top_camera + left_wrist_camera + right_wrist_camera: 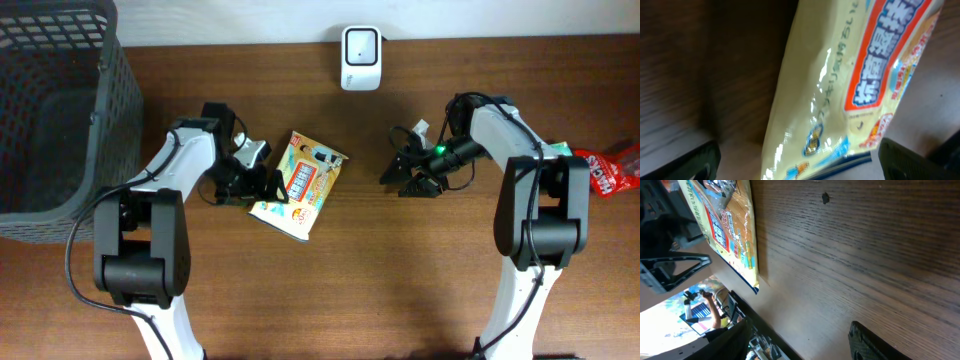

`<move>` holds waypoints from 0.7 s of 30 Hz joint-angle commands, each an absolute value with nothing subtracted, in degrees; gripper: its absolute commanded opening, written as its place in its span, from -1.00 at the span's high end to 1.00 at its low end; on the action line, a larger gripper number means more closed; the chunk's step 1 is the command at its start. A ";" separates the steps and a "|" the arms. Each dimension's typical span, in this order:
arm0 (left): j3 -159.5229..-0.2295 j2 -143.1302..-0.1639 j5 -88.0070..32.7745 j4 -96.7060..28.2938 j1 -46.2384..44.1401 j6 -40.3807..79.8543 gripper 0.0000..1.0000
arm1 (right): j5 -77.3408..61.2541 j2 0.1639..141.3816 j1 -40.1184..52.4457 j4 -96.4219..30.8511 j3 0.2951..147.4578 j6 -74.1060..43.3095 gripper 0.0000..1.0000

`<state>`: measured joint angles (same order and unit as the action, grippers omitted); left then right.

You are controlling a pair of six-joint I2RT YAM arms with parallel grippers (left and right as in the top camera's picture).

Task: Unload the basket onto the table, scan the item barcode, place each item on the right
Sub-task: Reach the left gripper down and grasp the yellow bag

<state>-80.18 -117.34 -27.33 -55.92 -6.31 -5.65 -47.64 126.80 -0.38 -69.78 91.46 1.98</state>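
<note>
The item is a flat cream packet (303, 182) with orange and blue print, lying on the wooden table between the two arms. No barcode shows on its upper face. My left gripper (262, 186) is at the packet's left edge and open. In the left wrist view its two dark fingertips (692, 162) stand wide apart with the packet's end (840, 100) between them, untouched. My right gripper (398, 176) is open to the right of the packet, with only bare table between its fingers (875, 342). The packet (725, 225) lies well to the left of it. A white scanner (360, 58) stands at the back centre.
A dark mesh basket (50, 110) fills the back left corner. A red packet (612, 170) lies at the right edge behind the right arm. The table's front edge (747, 315) shows in the right wrist view.
</note>
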 commanded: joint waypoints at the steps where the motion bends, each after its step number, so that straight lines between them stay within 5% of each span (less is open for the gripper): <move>1: -75.09 -117.21 -30.89 -52.03 -6.26 -5.50 -0.95 | -48.42 125.05 -0.36 -69.71 92.33 2.81 -0.27; 3: -73.67 -117.21 -30.85 -50.72 -6.26 -5.19 -0.55 | -48.42 125.05 -0.36 -69.71 92.33 2.81 -0.27; 7: -73.67 -117.19 -29.69 -50.37 -6.26 -5.13 0.93 | -48.40 125.05 -0.36 -69.69 92.33 2.81 -0.26; 14: -84.60 -116.73 -18.15 -59.53 -6.28 -0.32 1.00 | -47.77 125.05 -0.38 -69.67 92.33 3.25 -0.25; 21: -116.60 -115.46 13.08 -77.69 -8.01 11.68 1.00 | -42.41 125.08 -0.38 -69.89 92.33 3.22 -0.23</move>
